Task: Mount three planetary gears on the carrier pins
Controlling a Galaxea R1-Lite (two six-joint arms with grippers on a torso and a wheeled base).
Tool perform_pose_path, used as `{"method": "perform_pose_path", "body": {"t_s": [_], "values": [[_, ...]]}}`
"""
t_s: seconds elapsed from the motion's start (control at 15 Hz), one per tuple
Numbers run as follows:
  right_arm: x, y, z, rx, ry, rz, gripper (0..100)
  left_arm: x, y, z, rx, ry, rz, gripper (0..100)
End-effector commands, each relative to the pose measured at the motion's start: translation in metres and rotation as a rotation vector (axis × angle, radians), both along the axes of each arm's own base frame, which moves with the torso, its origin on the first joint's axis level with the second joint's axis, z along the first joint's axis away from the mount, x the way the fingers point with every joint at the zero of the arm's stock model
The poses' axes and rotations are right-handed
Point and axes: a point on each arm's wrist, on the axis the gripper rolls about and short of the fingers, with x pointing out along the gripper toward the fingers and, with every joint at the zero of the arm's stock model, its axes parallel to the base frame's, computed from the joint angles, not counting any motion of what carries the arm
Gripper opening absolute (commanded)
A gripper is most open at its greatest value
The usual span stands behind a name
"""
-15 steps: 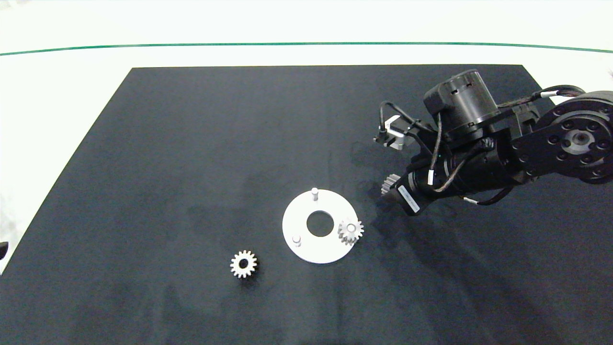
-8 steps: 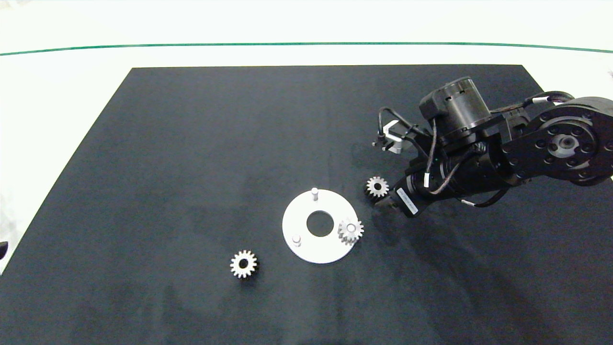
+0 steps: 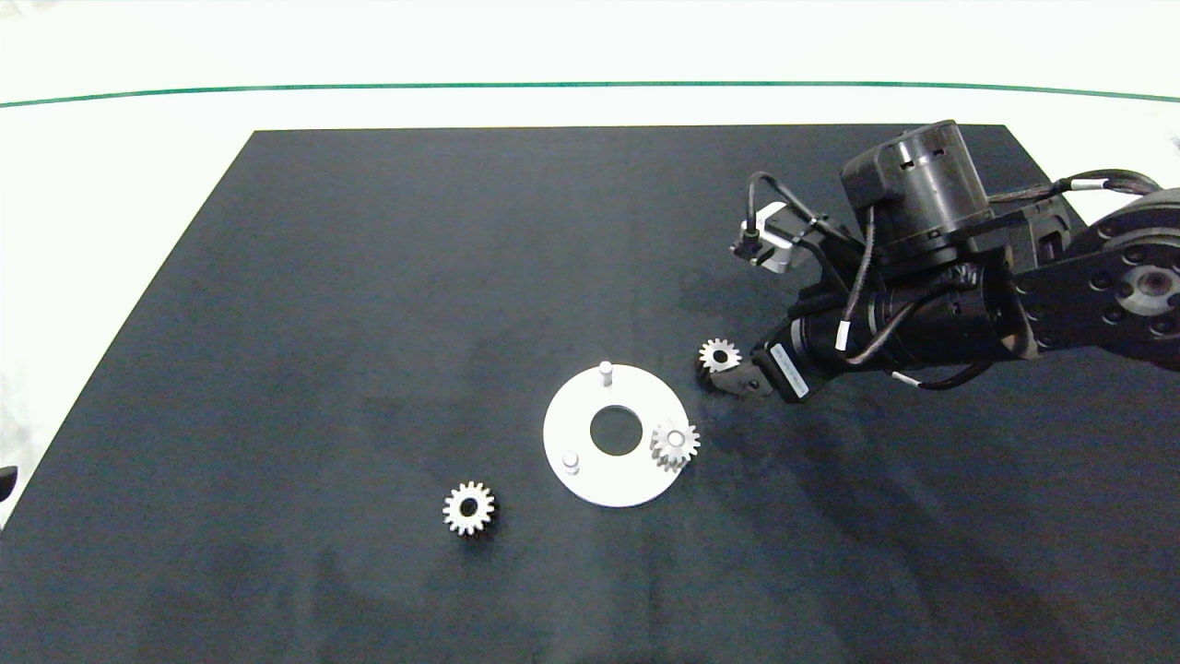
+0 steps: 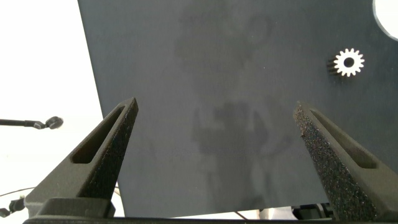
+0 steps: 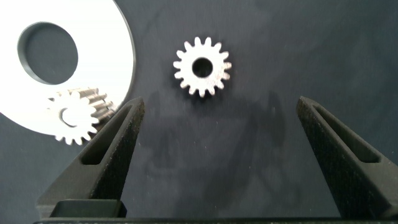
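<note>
The white disc (image 3: 590,470) lies mid-mat with two bare carrier pins (image 3: 606,370) (image 3: 571,458). A planetary gear (image 3: 675,444) sits on the third pin. A second gear (image 3: 719,355) lies flat on the mat just right of the disc. My right gripper (image 3: 737,371) is right beside it, open. In the right wrist view this gear (image 5: 201,67) lies just beyond the open right gripper (image 5: 219,106), touching neither finger, with the disc (image 5: 112,37) and mounted gear (image 5: 74,115) alongside. A third gear (image 3: 468,508) (image 4: 349,62) lies left of the disc. My left gripper (image 4: 216,106) hangs open over the mat's left edge.
A black mat (image 3: 369,277) covers the white table, with a green line (image 3: 277,89) across the far side. The right arm's dark body (image 3: 922,277) hangs over the mat's right part.
The gear by the right gripper was half hidden under it a second ago; it now lies fully in view, slightly further left. The right arm's wrist has shifted only slightly.
</note>
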Motion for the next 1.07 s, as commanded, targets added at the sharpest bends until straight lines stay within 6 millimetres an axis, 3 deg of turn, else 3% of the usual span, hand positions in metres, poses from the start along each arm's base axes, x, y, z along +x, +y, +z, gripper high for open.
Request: {"method": "perform_pose_path", "body": {"t_s": [0.07,0.33,0.73,1.07], "values": [[-0.005,-0.001,-0.017,0.030,-0.051,0.000,100,0.000,0.000,-0.001,0.002,0.007,0.001,100],[0.003,0.005,-0.028,0.035,-0.049,-0.002,100,0.000,0.000,0.000,0.000,0.005,0.003,100],[0.029,0.022,-0.028,0.073,-0.060,-0.017,100,0.000,0.000,0.000,0.002,0.005,0.002,100],[0.027,0.028,-0.033,0.069,-0.040,-0.007,100,-0.001,0.000,0.000,0.002,0.002,0.004,100]]}}
